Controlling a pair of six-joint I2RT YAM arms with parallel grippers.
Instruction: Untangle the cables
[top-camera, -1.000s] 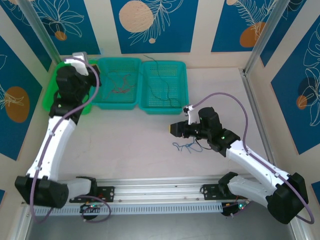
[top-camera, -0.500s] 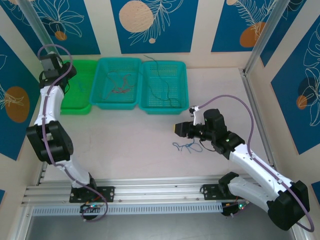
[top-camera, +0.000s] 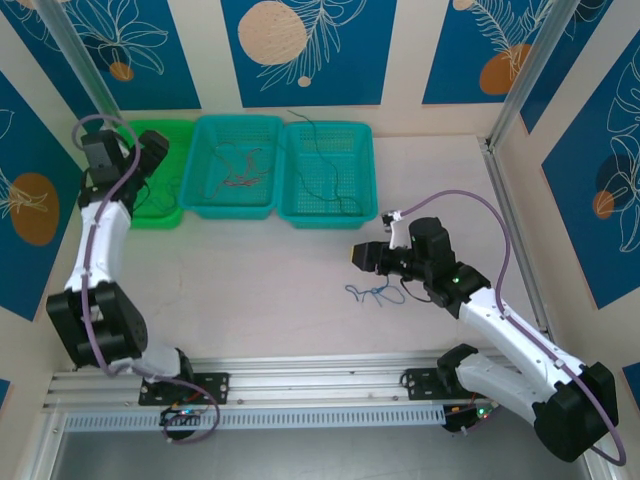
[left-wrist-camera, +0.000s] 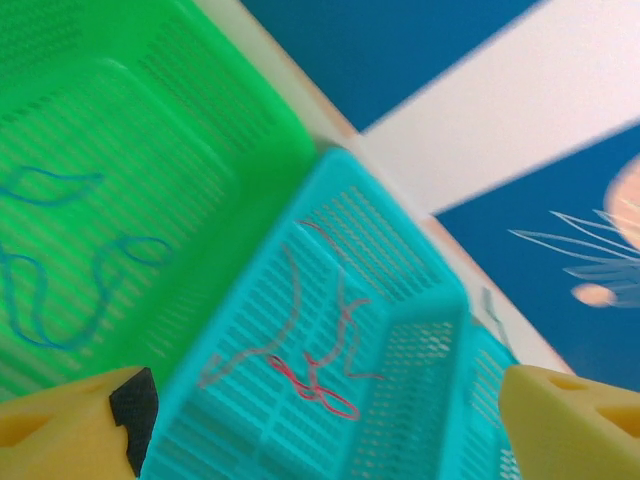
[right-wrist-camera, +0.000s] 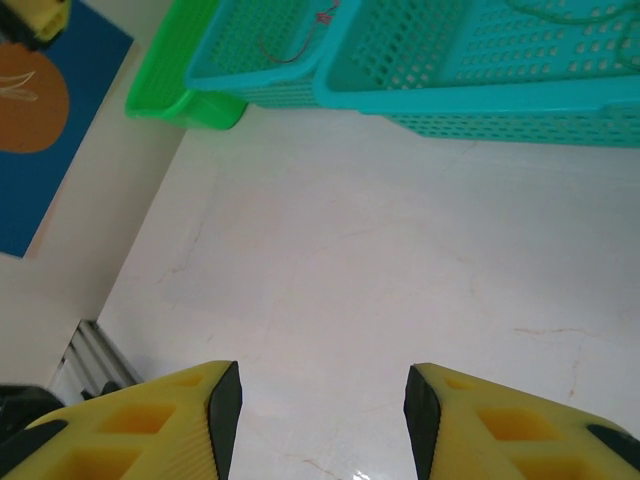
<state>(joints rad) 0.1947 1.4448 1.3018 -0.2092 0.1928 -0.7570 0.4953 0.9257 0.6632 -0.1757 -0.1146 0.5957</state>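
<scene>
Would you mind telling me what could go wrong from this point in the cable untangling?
1. The blue cable on the table lies bunched beside the open right tool; closing on several loops at once could tighten the tangle.
2. The dark cable trails over the rim of the right basket, so a passing arm might snag it and drag it out.

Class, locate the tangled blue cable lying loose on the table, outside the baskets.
Top external view: the blue cable lies on the table right of centre, just on the near side of the right gripper, apart from the rightmost teal basket.
</scene>
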